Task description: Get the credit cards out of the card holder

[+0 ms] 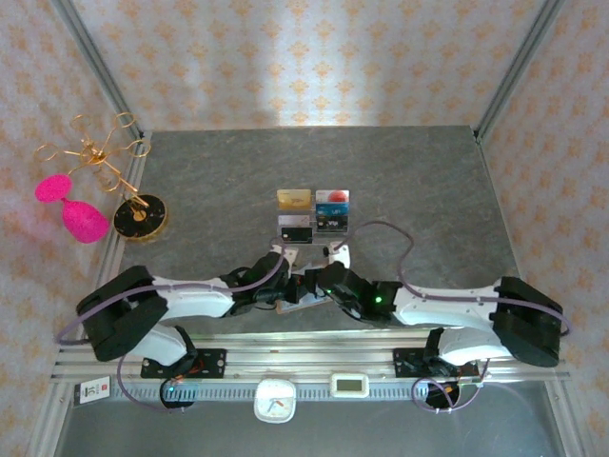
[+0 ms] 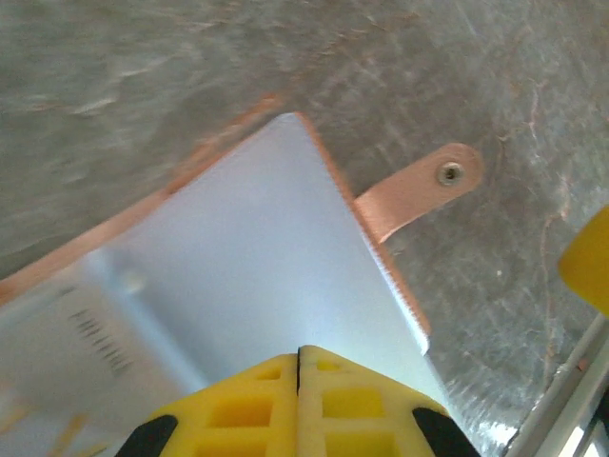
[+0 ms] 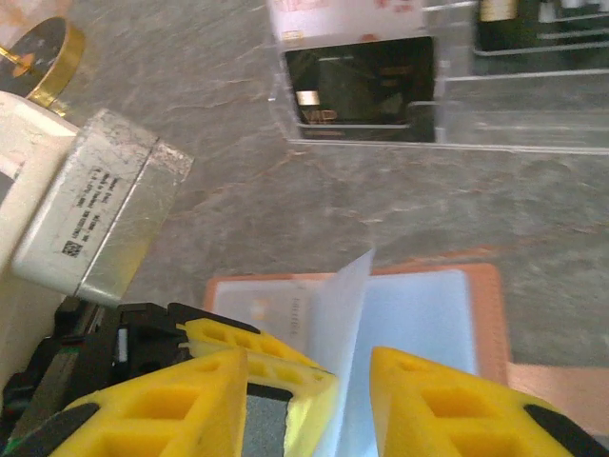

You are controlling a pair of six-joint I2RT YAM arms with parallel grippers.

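We read only "VIP", faintly, on the black plastic card [image 3: 362, 84] standing in the clear acrylic stand [image 3: 519, 124]. The print on the silver-grey metal block's label [image 3: 90, 214] is too small.

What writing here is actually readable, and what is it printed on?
"VIP", probably: on the black card in the clear stand.
Label on the grey metal block: print too small to read.
Lettering under the card holder's clear sleeve: blurred, unreadable.
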